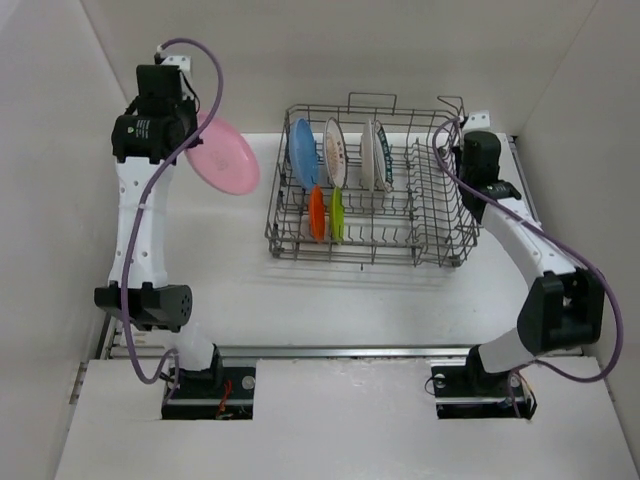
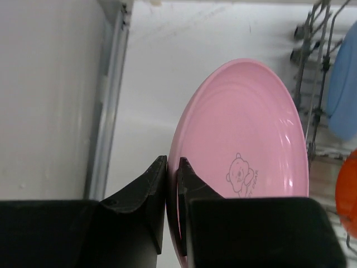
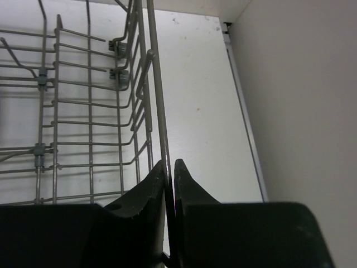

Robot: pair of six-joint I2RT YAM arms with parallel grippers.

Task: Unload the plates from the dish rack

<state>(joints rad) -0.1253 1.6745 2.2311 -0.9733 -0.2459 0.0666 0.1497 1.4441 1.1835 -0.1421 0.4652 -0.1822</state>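
**Fingers pinch a round pink plate point(image 2: 245, 145) on the left and a wire of the grey metal wire dish rack point(image 3: 89, 111) on the right**

Top external view: the left gripper point(image 1: 200, 138) holds the pink plate tilted in the air, above the white table point(image 1: 300, 310). The plate is to the left of the dish rack and apart from it. A round blue plate point(image 1: 302, 152), two white plates with different patterns point(image 1: 335, 152), a small orange plate point(image 1: 317, 212) and a small lime green plate point(image 1: 338, 215) stand on edge between the rack's tines. The right gripper point(image 1: 456, 150) sits at the rack's right-hand rim.

Left wrist view: the two black fingers point(image 2: 148, 192) are pressed onto the pink plate's near rim, one on each face. The plate reaches up and away from the tips. The face on the right carries a small bear drawing.

Right wrist view: the black fingers point(image 3: 150, 187) are drawn almost together on the top wire of the rack's side wall, which runs straight out between the tips. The basket lies to their left.
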